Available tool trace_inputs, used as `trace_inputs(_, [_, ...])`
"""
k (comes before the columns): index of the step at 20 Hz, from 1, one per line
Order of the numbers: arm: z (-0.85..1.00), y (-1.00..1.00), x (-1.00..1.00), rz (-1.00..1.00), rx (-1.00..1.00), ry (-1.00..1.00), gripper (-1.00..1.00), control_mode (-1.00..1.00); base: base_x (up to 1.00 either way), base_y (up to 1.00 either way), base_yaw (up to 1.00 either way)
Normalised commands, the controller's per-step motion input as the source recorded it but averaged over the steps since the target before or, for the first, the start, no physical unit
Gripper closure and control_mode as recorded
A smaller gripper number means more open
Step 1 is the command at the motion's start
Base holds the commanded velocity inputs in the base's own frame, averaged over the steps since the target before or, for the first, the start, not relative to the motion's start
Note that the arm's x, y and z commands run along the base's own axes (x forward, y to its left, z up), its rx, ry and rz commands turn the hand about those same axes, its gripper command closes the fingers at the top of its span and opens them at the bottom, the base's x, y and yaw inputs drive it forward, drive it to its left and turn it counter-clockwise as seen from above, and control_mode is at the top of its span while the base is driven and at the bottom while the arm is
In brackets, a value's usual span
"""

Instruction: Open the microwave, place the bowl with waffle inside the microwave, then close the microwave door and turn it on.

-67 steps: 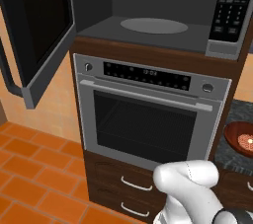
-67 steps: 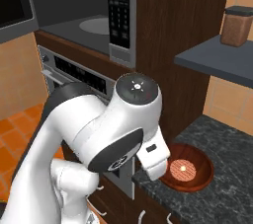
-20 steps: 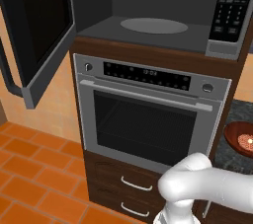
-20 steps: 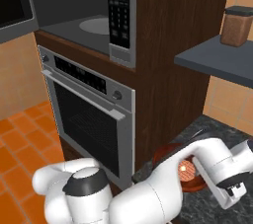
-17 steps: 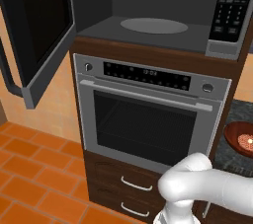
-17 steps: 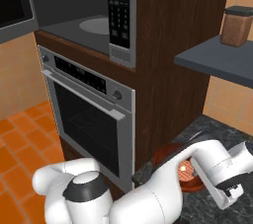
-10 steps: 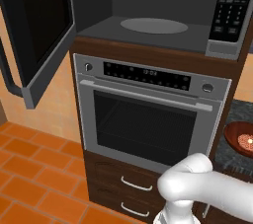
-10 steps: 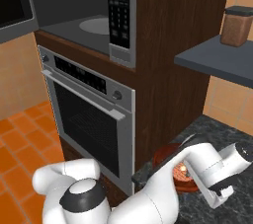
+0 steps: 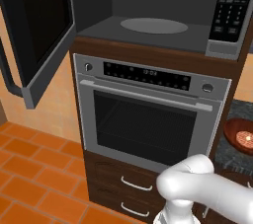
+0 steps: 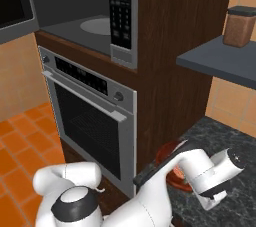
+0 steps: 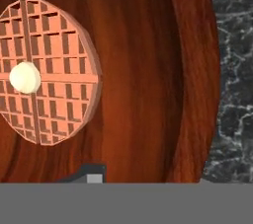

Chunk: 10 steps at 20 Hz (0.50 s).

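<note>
Reddish-brown glossy shallow bowl (image 11: pixel 163 70) just coming up off dark speckled stone counter (image 11: pixel 234 70) to the right of the steel-framed oven (image 9: pixel 148 114), with the small round orange-tan gridded waffle (image 11: pixel 47 70) and its pale centre dot lying inside. Just being lifted, by the look of it. Wide grey-framed microwave door (image 9: pixel 37 30) with black window swung fully open to the left; dark cavity of the built-in microwave (image 9: pixel 163 11) exposed, round grey turntable (image 9: pixel 154 25) bare. Opening step therefore judged done. Two-finger gripper (image 11: pixel 148 181) down close over the bowl's near wall; one grey fingertip (image 11: pixel 91 173) inside the rim, a sliver of the other at the outer edge, so probably straddling the rim, but cannot tell whether spread or closed on it. Left to do: carry the bowl up onto the turntable, shut the door, press the black keypad (image 9: pixel 234 6) to start.
</note>
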Motion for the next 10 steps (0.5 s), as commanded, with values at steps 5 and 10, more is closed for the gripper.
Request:
trace_inputs(5, [0.07,0.00,-0.15,-0.01,0.00,-0.24,1.00,-1.00,0.00,0.00,0.00])
trace_inputs(10, [0.45,0.00,-0.30,-0.07,0.00,-0.21,1.00,-1.00,0.00,0.00,0.00])
